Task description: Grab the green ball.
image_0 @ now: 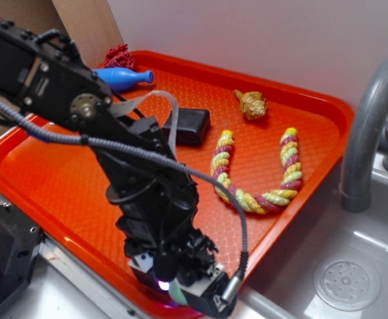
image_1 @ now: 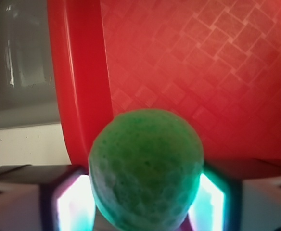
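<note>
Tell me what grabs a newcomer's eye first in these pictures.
The green ball fills the wrist view, pinched between the end effector's glowing pads at the tray's near edge. Farther back on the orange tray lie a curved rope and a blue pin.

I can read no words, numbers, labels or brand marks anywhere. Close below my wrist the view blurs, so any fine print there may simply be too soft to see.
</note>
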Controlling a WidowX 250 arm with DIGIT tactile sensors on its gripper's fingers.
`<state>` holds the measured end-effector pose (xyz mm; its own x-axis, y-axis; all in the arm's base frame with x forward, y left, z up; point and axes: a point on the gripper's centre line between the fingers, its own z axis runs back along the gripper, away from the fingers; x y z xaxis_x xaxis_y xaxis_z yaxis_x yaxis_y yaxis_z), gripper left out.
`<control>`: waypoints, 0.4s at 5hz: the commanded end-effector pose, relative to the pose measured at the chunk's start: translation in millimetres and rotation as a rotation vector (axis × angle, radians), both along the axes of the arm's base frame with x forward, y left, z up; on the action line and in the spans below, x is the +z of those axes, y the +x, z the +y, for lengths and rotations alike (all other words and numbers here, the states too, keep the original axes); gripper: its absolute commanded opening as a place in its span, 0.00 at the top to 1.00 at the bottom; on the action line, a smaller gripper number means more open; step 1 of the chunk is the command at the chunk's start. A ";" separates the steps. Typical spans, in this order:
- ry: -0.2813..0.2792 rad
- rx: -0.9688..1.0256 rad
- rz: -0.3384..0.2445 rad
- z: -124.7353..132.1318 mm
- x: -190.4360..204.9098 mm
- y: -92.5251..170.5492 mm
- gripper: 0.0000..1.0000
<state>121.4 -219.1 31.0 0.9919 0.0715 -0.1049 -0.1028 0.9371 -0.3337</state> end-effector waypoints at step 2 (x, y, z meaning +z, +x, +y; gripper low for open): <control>-0.030 -0.133 -0.247 67.6 96.7 40.6 1.00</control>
